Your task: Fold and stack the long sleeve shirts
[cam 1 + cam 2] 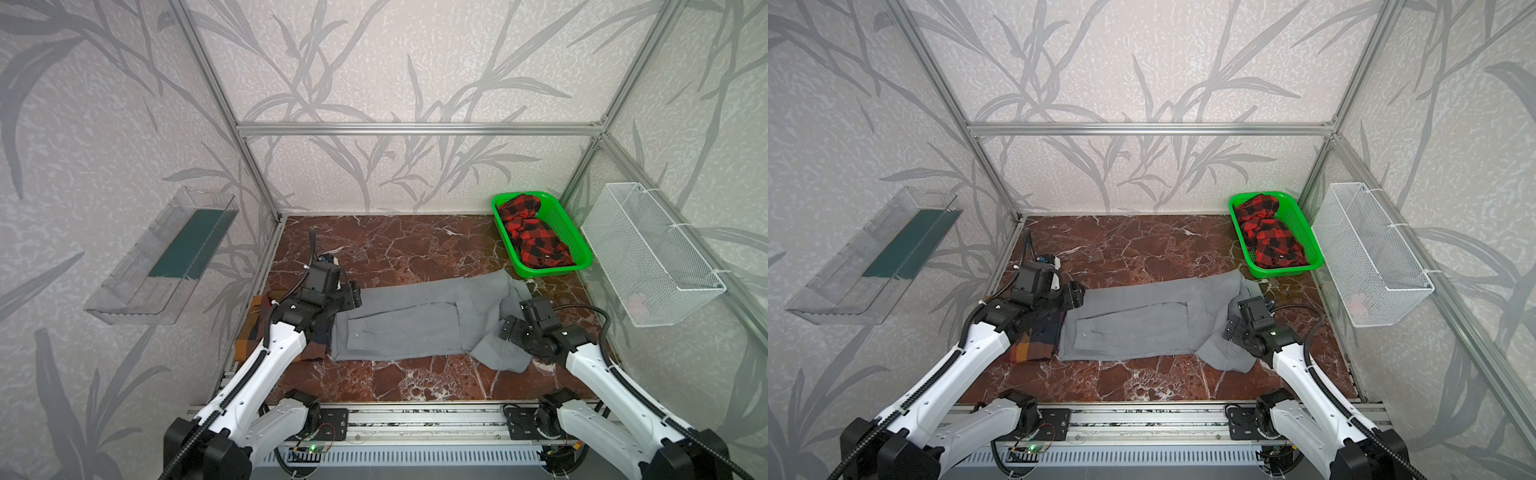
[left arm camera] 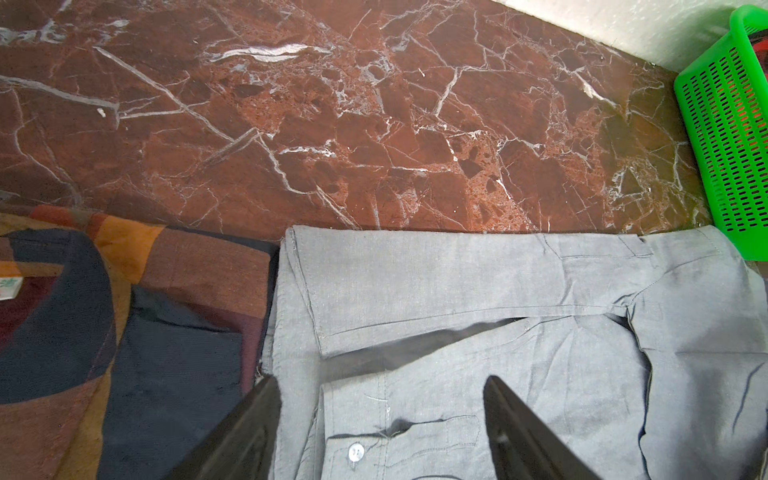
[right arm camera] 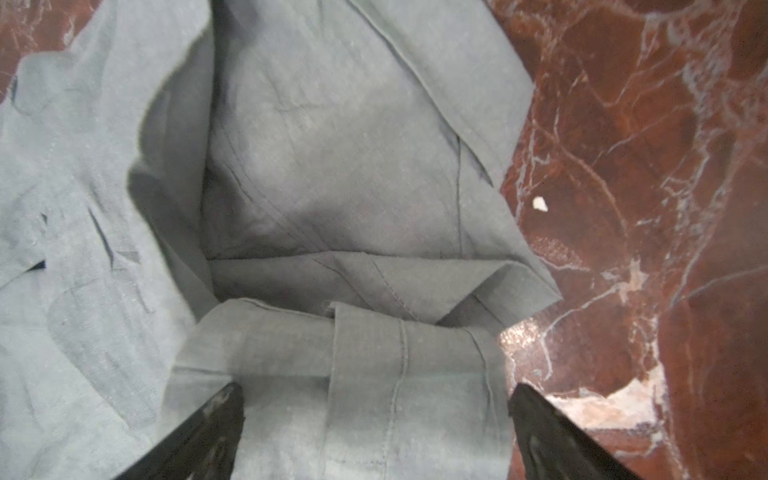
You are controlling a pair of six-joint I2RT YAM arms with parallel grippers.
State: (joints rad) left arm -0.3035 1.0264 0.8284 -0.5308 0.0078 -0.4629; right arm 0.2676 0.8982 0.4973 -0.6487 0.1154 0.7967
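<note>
Grey shirt (image 1: 415, 320) (image 1: 1142, 320): lay flat on the tabletop (image 1: 395, 249), folded into a long strip. One end was just beside the near corner of the green basket (image 1: 540, 272) (image 1: 1279, 272). The rest stretched away from the basket.
Grey shirt up close: in the left wrist view the grey shirt (image 2: 498, 291) showed a sleeve folded over its body and a white button (image 2: 356, 452). Its far corner reached the green basket (image 2: 723, 145).
Checked shirt (image 1: 246, 340) (image 1: 1025, 349) (image 2: 166, 353): had orange, brown and navy blocks. It lay folded at the end of the grey shirt farthest from the green basket and touched that end. The left arm hid part of it in both top views.
Left gripper (image 1: 355, 296) (image 1: 1077, 294) (image 2: 380, 386): hung over the end of the grey shirt farthest from the green basket. Its fingers were apart and it had hold of nothing.
Right gripper (image 1: 508, 322) (image 1: 1231, 324) (image 3: 376, 390): was near the green basket, over the bunched end of the grey shirt (image 3: 332, 166). Its fingers were spread wide. A band of grey cloth lay under the gap, but nothing was pinched.
Green basket: held a crumpled red and black cloth (image 1: 532, 237) (image 1: 1271, 237).
White wire basket (image 1: 656, 257): hung on the wall just beside the green basket.
Tabletop: was dark red with white lines, like marble.
</note>
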